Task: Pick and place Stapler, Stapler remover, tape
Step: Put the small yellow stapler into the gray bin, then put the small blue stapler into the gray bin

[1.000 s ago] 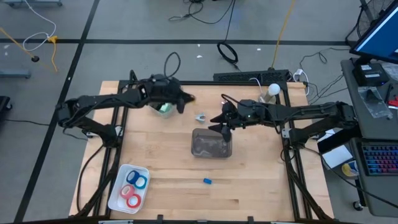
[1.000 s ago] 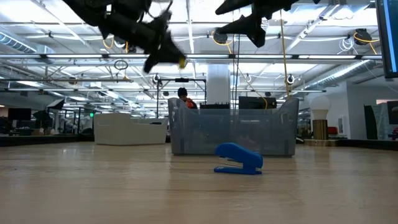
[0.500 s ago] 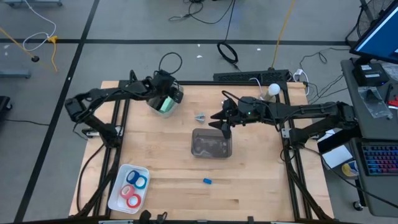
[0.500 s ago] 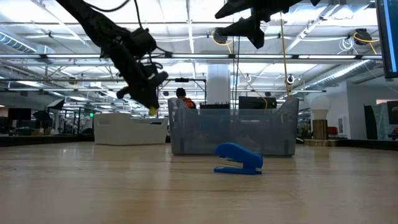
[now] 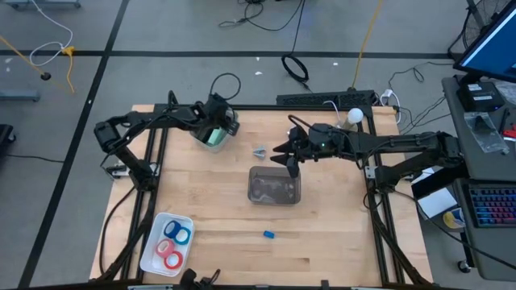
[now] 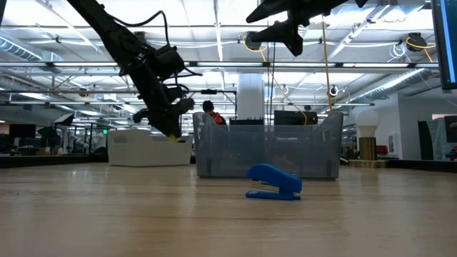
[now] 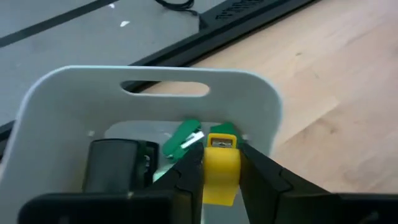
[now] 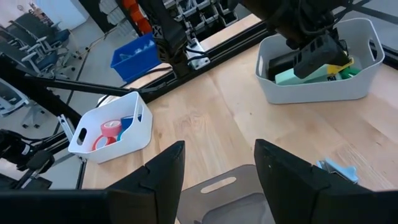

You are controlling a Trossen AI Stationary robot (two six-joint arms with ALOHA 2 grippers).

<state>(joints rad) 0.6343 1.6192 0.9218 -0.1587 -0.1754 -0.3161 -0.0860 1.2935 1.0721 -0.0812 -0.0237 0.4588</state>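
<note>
My left gripper [image 5: 218, 130] dips into the white bin [image 5: 211, 137] at the far left, shut on a small yellow piece [image 7: 221, 171]. A green item [image 7: 181, 138] and a black one [image 7: 115, 163] lie in that bin. My right gripper [image 5: 288, 161] hangs open and empty above the clear bin [image 5: 274, 187]. The blue stapler [image 5: 269, 234] rests on the table near the front, seen also in the low view as the stapler [image 6: 273, 182]. The silvery stapler remover [image 5: 260, 151] lies between the two bins. Red and blue tape rolls [image 5: 172, 242] sit in a white tray [image 5: 150, 256]. My left gripper pinches the yellow piece by its two side faces [image 7: 211, 177] between its two fingers. The fingers slant down from above into the white bin. The piece points on past the fingertips, inside the bin walls; I cannot tell whether it rests on anything.
The clear bin [image 6: 268, 151] stands mid-table behind the stapler. Bare wood lies around the stapler and to the right. Black frame rails [image 5: 153, 161] run along both table sides. A person [image 6: 211, 111] shows in the room behind the table.
My left gripper has gone down and toward the table's far left corner with the yellow piece, tipping from nearly level to slanting down into the white bin. The yellow piece now sits within the bin's walls.
</note>
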